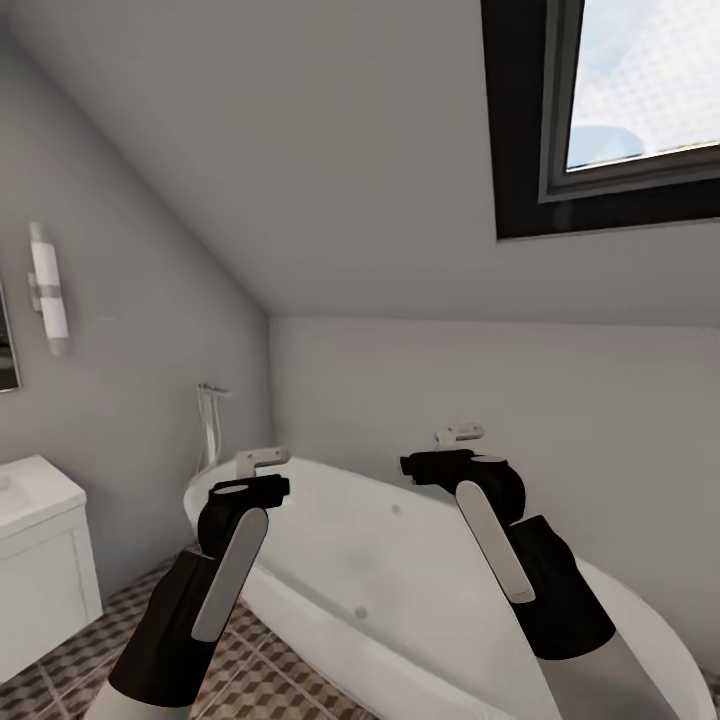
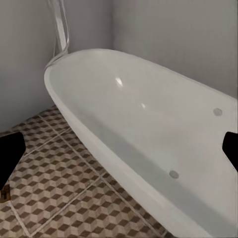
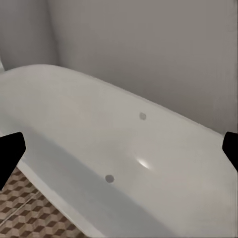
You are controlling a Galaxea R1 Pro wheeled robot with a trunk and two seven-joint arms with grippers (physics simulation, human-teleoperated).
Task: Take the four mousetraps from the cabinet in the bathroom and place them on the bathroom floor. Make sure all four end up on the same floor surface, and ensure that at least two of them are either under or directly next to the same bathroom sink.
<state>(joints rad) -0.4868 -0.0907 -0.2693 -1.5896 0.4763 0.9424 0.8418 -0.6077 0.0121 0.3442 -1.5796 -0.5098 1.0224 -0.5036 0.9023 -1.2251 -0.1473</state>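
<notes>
Claws: left gripper (image 1: 262, 473) and right gripper (image 1: 452, 448) both spread wide, holding nothing | ahead and beneath both: glossy white oval bathtub (image 1: 420, 560) | below left claw: brown-beige cube-patterned bathroom floor (image 2: 59, 193) | left of left claw: white cabinet-mounted sink (image 1: 35, 495) | mousetraps: likely one, partly showing on the floor by left claw's left finger.

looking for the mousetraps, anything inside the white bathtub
The bathtub looks empty: bare white walls with a few small round fittings. No mousetraps show in it. Its near inner side lies hidden behind the rim and the arms.
</notes>
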